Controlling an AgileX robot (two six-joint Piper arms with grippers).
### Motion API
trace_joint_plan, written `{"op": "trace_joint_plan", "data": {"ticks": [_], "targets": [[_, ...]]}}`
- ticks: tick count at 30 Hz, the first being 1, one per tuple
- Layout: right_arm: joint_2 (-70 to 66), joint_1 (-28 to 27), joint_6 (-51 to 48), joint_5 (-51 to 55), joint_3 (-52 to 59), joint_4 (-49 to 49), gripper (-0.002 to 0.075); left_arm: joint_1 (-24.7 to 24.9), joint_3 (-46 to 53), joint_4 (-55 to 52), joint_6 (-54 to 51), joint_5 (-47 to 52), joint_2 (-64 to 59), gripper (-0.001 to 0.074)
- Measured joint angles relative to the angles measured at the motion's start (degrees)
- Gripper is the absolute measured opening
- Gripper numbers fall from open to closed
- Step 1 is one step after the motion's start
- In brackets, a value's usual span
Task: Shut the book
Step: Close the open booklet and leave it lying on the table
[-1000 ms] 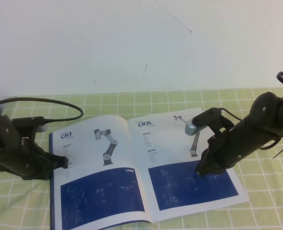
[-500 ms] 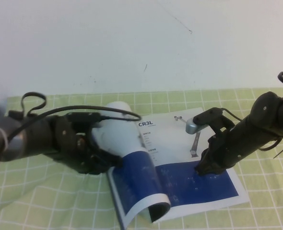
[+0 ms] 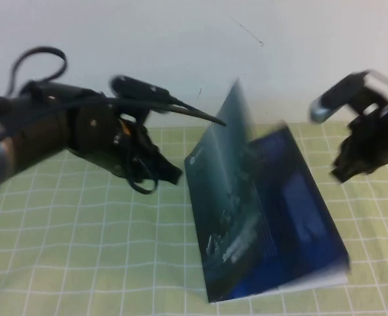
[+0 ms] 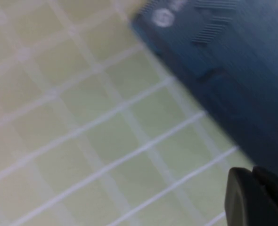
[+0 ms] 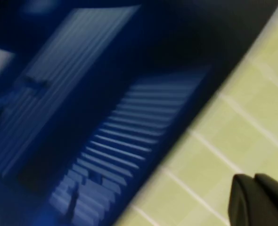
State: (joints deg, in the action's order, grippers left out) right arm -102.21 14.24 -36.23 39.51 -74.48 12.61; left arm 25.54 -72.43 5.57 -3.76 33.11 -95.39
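**Item: book, cover in mid-swing, nearly closed**

Status: a second ago you had the book (image 3: 273, 224) lying open and flat, with the left gripper (image 3: 169, 176) at its outer left edge and the right gripper (image 3: 339, 174) pressing the right-hand page. Half a second ago the left arm was rolling the left half upward. Both arms have now let go.

- Book: on the green checked cloth (image 3: 82, 250), right of centre, spine towards the middle of the table. The dark blue cover (image 3: 223, 171) has swung over the spine and stands tilted above the right half, blurred with motion and not yet flat.
- Left gripper: raised over the cloth, just left of the spine and apart from the cover. In the left wrist view its fingertips (image 4: 245, 197) sit together with nothing between them, and the cover shows beyond them.
- Right gripper: lifted off the page, in the air beside the book's far right corner, not touching it. In the right wrist view its fingertips (image 5: 247, 197) are likewise together and empty, over the cloth to the right of the book's edge.

Assessment: the turn is done, so you can count the task as all but complete. The cover looks set to fall shut under its own weight. Watch whether it settles flat or springs back. If it stays ajar, a light press along the free edge should finish it.
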Motion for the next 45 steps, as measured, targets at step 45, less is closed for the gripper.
{"op": "trace_joint_plan", "data": {"ticks": [45], "targets": [[86.2, -14.9, 11.5, -7.7, 56.5, -3.0, -0.0003, -1.0, 62.0, -30.4, 23.7, -11.7, 73.5, -0.0004]]}}
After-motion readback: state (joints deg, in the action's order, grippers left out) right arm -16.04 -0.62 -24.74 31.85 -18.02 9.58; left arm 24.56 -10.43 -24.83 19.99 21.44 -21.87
